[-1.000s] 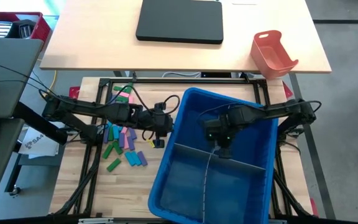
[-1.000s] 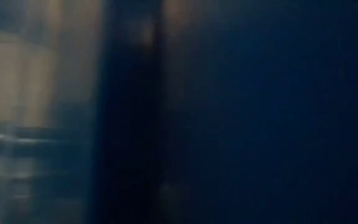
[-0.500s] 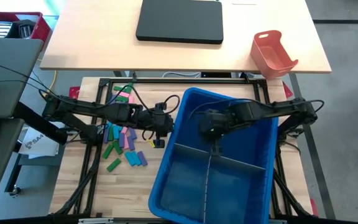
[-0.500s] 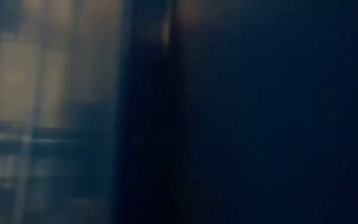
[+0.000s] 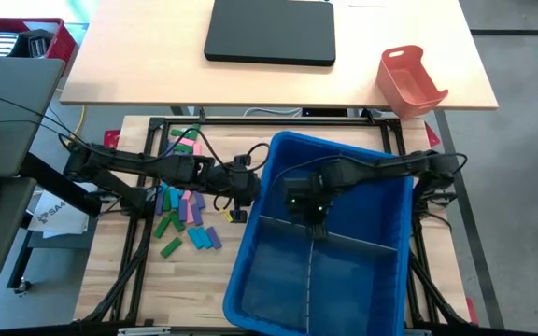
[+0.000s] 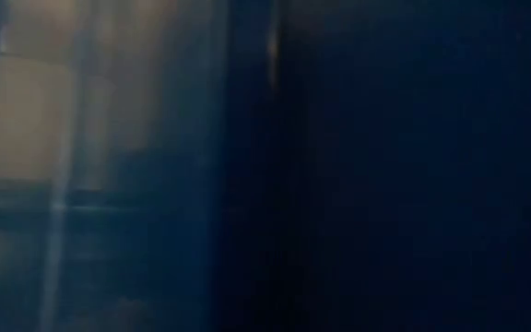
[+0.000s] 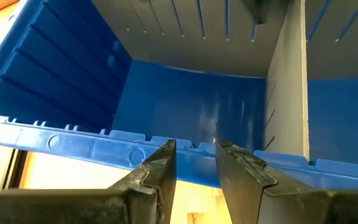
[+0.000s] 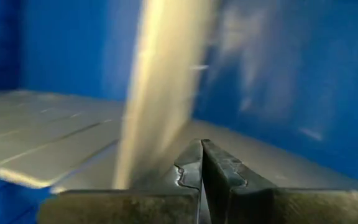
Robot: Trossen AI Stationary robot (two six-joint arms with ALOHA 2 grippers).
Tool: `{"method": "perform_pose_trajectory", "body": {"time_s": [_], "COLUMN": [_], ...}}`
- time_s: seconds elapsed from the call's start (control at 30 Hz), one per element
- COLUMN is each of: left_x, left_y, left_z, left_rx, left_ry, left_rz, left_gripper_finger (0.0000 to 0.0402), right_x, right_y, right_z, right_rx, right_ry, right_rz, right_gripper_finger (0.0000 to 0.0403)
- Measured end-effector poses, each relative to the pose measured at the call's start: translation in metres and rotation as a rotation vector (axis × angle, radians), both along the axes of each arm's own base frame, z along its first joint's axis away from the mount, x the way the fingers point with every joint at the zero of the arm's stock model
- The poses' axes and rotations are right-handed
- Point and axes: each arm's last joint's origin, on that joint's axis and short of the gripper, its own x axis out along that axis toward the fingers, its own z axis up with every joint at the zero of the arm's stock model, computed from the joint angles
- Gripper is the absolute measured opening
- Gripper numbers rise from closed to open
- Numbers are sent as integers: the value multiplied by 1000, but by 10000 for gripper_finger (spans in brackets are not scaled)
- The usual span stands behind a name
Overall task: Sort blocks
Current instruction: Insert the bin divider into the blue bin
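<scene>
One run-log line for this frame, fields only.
left gripper: at blue bin rim, apart, empty | right gripper: shut, inside bin by grey divider | blocks: on table

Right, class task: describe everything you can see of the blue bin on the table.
The bin is a large, deep, bright blue tub, plastic by its look, standing open-topped and slightly askew on the wooden table. Its walls are ribbed. Grey dividers split it into compartments; no blocks show inside. The right hand reaches inside, shut, near the cross divider. The left hand sits just outside its left rim.
</scene>
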Motion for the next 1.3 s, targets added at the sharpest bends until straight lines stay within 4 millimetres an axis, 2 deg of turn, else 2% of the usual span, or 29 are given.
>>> {"method": "perform_pose_trajectory", "body": {"time_s": [0.23, 0.5, 0.63, 0.77, 0.83, 0.9, 1.03, 1.13, 1.2, 1.3], "left_x": [0, -1, -2, -1, -1, -1, -1, -1, -1, -2], "left_y": [0, 0, 0, 0, 0, 0, 0, 0, 0, 0], "left_z": [0, -1, -1, -1, -1, -1, -1, -1, -1, -1], "left_rx": [-1, -3, -4, 0, 1, 1, 1, 1, 1, 3], "left_ry": [5, 14, 22, 20, 19, 19, 19, 18, 19, 23], "left_rz": [1, 0, -3, 0, 0, 0, 1, 1, 1, 0], "left_gripper_finger": [106, 106, 106, 106, 106, 106, 106, 106, 106, 106], "right_x": [6, -9, -10, -12, -11, -11, -5, 4, 11, 19], "right_y": [4, 1, 2, 7, 13, 23, 51, 72, 84, 95], "right_z": [-19, -11, 6, 42, 64, 81, 98, 89, 73, 42], "right_rx": [113, 52, -72, -305, -375, -364, -139, 29, 104, 120], "right_ry": [88, 183, 154, 61, -50, -140, -314, -377, -369, -279], "right_rz": [93, 81, 82, 74, 48, 47, 144, 224, 262, 264], "right_gripper_finger": [0, 0, 0, 0, 0, 0, 0, 0, 0, 0]}}
